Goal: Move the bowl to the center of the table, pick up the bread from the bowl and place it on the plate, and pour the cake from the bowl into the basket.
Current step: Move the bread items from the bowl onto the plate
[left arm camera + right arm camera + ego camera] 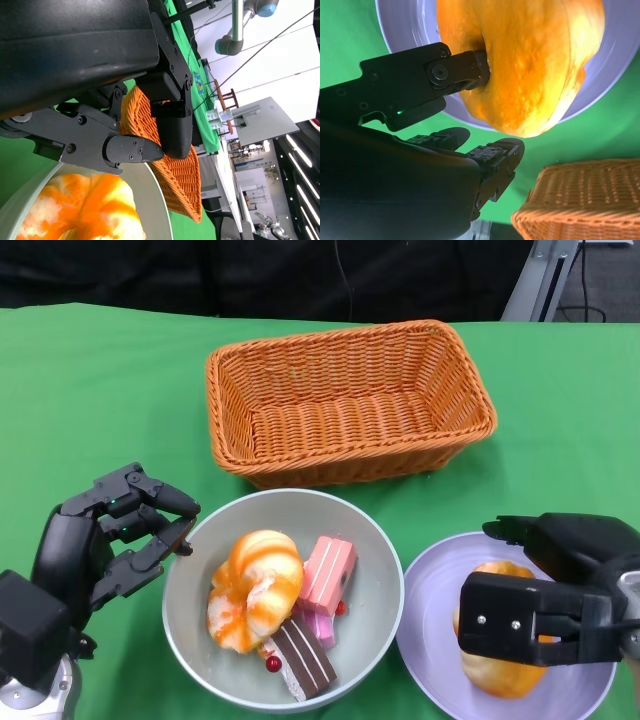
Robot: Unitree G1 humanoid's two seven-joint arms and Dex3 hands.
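Note:
The grey bowl (382,570) stands at the table's front centre and holds a twisted orange-and-white bread (255,585), a pink cake (328,575) and a chocolate cake (305,658). A second orange bread (505,680) lies on the lavender plate (430,610) to its right. My right hand (545,600) is over that bread. In the right wrist view its thumb presses into the bread (530,65) and its fingers (505,150) sit at the bread's edge. My left hand (110,535) hovers by the bowl's left rim with fingers nearly closed, holding nothing. The bowl's rim (150,200) lies just under them.
The orange wicker basket (350,400) stands just behind the bowl, and also shows in the wrist views (585,200) (180,175). Green cloth covers the table. Two small red berries lie among the cakes.

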